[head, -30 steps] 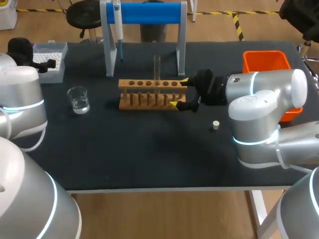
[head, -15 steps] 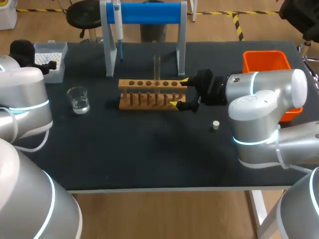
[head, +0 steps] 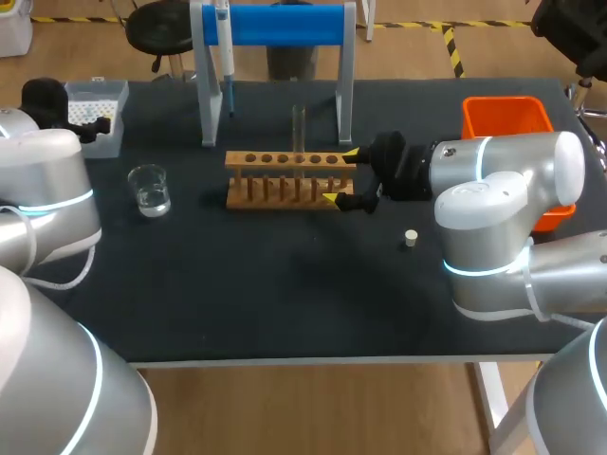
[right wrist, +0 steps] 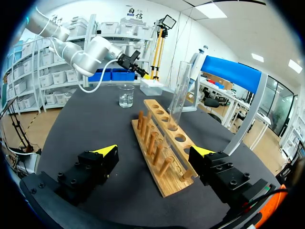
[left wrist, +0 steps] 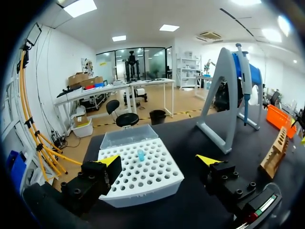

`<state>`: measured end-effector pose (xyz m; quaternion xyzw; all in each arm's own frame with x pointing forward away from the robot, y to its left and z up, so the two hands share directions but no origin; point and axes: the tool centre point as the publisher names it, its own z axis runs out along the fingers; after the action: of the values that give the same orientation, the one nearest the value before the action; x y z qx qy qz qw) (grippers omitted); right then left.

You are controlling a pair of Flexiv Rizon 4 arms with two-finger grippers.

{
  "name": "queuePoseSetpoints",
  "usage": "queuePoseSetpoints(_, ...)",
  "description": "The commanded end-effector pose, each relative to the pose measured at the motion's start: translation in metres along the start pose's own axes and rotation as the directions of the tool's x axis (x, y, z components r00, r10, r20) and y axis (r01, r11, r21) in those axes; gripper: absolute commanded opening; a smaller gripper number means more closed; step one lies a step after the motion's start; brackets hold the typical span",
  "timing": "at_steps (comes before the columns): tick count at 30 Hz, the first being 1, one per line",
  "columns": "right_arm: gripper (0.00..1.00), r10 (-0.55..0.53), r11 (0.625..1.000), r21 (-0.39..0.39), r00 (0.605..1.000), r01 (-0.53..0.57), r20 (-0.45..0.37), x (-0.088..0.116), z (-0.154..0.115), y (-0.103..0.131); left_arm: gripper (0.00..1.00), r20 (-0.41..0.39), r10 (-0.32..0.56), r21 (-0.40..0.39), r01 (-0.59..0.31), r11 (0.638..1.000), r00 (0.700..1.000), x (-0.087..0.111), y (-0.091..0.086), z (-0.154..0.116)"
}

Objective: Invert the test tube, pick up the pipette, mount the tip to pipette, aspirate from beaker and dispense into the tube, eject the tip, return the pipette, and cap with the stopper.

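Left tool (left wrist: 159,162): released, fingers wide, over the white tip box (head: 95,114) at the far-left corner of the table (head: 285,303); beaker (head: 150,190) of water nearby; pipette (head: 225,57) hanging on the blue stand (head: 275,24), untouched. Test tube (head: 299,133): upright in the wooden rack (head: 285,178); right tool (head: 340,175) released, fingers either side of the rack's end; stopper (head: 411,238) lying loose beyond. Step judged: picking up the pipette, which calls for a tool to reach the stand and close squarely on the handle.
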<state>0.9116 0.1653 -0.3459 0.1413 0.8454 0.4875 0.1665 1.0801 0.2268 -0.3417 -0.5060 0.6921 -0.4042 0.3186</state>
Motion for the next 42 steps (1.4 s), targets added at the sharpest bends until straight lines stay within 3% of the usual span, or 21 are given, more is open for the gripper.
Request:
queuePoseSetpoints(1, 1.00, 0.000, 1.000, 0.002, 1.000, 0.000, -0.003, -0.001, 0.000, 0.000, 1.00, 0.001, 0.001, 0.002, -0.001, 1.000, 1.000, -0.001, 0.001, 0.005)
queuePoseSetpoints(17, 1.00, 0.000, 1.000, 0.002, 1.000, 0.000, -0.003, -0.001, 0.000, 0.000, 1.00, -0.006, -0.001, 0.004, 0.001, 1.000, 1.000, 0.000, -0.001, 0.016)
queuePoseSetpoints(20, 1.00, 0.000, 1.000, 0.002, 1.000, 0.000, -0.003, -0.001, 0.000, 0.000, 0.93, -0.003, -0.002, 0.005, 0.002, 1.000, 1.000, -0.002, -0.001, 0.017)
queuePoseSetpoints(21, 1.00, 0.000, 1.000, 0.002, 1.000, 0.000, -0.003, -0.001, 0.000, 0.000, 0.82, -0.001, -0.002, 0.005, 0.002, 1.000, 1.000, -0.002, -0.001, 0.018)
queuePoseSetpoints(22, 1.00, 0.000, 1.000, 0.002, 1.000, 0.000, -0.003, -0.001, 0.000, 0.000, 0.81, -0.001, -0.002, 0.005, 0.002, 1.000, 1.000, -0.002, -0.002, 0.018)
queuePoseSetpoints(35, 1.00, 0.000, 1.000, 0.002, 1.000, 0.000, -0.003, -0.001, 0.000, 0.000, 0.80, -0.002, -0.006, -0.005, 0.006, 1.000, 1.000, -0.006, 0.000, 0.024)
queuePoseSetpoints(42, 1.00, 0.000, 1.000, 0.002, 1.000, 0.000, -0.003, -0.001, 0.000, 0.000, 0.73, 0.002, -0.018, -0.003, 0.018, 1.000, 1.000, -0.009, 0.000, 0.027)
